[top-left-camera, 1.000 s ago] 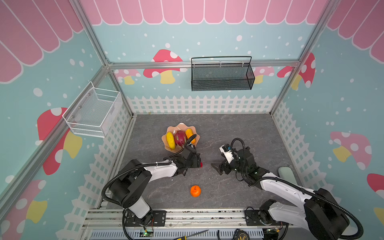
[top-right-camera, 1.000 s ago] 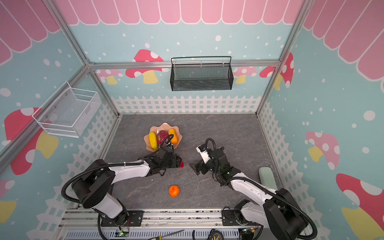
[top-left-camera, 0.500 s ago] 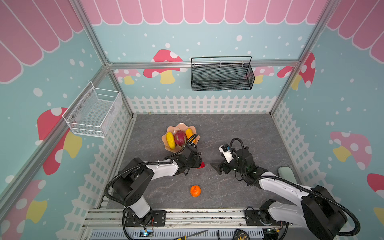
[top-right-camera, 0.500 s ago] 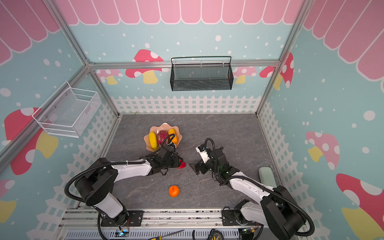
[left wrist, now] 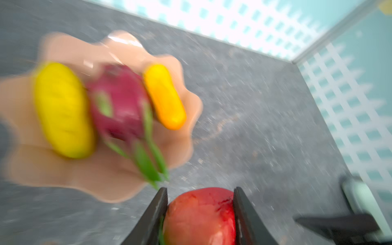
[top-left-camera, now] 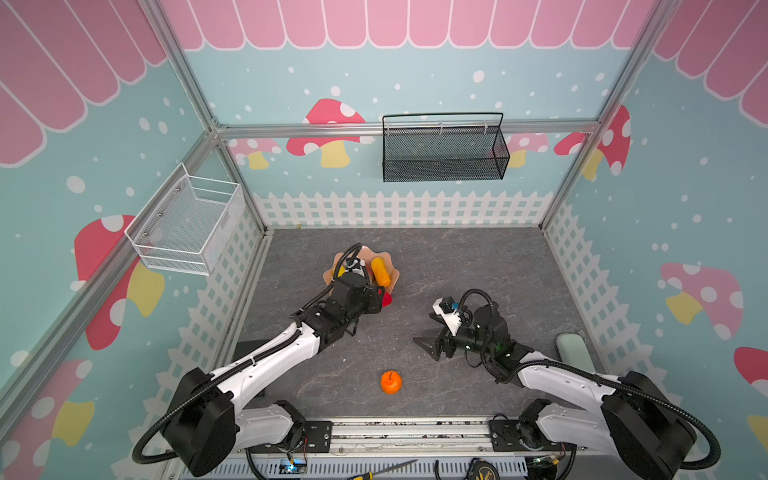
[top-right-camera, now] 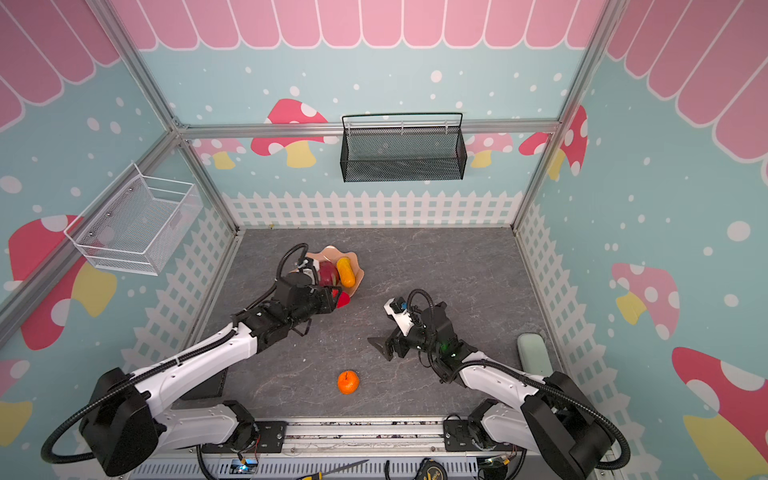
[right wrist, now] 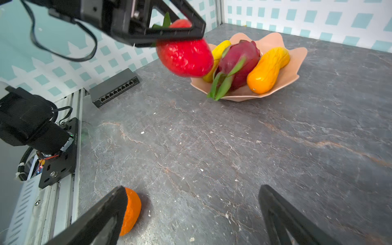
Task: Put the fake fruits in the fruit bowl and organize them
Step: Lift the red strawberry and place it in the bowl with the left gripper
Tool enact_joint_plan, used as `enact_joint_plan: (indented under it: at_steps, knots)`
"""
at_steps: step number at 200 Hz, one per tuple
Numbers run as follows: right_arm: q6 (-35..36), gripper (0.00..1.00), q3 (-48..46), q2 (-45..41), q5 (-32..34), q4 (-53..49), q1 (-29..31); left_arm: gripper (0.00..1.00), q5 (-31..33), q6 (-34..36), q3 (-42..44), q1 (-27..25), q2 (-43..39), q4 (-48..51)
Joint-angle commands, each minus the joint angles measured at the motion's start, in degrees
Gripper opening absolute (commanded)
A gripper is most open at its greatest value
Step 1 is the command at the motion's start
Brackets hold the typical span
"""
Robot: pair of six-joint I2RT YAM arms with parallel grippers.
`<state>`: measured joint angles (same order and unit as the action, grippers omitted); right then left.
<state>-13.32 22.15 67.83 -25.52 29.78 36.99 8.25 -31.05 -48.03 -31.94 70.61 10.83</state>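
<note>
Fake fruits, glossy plastic: nearest, a round orange (top-left-camera: 391,382) sat stem-up on the tabletop (top-left-camera: 457,257), near the widely spread, empty right fingers (right wrist: 101,216). Farther, the left fingers (left wrist: 156,212) clenched a red strawberry (right wrist: 186,59) above the tabletop, leaves toward the wrist. Beyond, the fruit bowl (right wrist: 273,39) held the yellow fruit (left wrist: 63,110), dragon fruit (right wrist: 241,61) and orange-yellow fruit (right wrist: 268,70) lengthwise side by side, green tips nearward.

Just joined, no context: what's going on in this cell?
The left pincer is shut on the strawberry, holding it off the table just beside the fruit bowl, not yet in it. The bowl already holds the dragon fruit, the yellow fruit and the orange-yellow fruit. The round orange lies on the table near the front, untouched. The right pincer hangs open and empty, close to that orange.
</note>
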Motion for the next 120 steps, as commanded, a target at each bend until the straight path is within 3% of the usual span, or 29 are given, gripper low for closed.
enact_joint_plan:
  at_steps: [1, 47, 120]
  knots:
    - [1.06, 1.0, 1.4, 2.15, 0.02, 1.47, 1.31, 0.39, 3.71, 0.46, 0.83, 4.71, -1.93, 6.93]
    - [1.71, 1.0, 1.58, 1.89, 0.66, 0.73, 1.82, 0.4, 0.68, 2.14, -0.68, 12.78, 2.52, 9.37]
    - [2.03, 1.0, 1.91, 2.2, 0.9, 0.16, 1.76, 0.4, -0.8, 4.33, -4.95, 15.11, 11.37, 8.65]
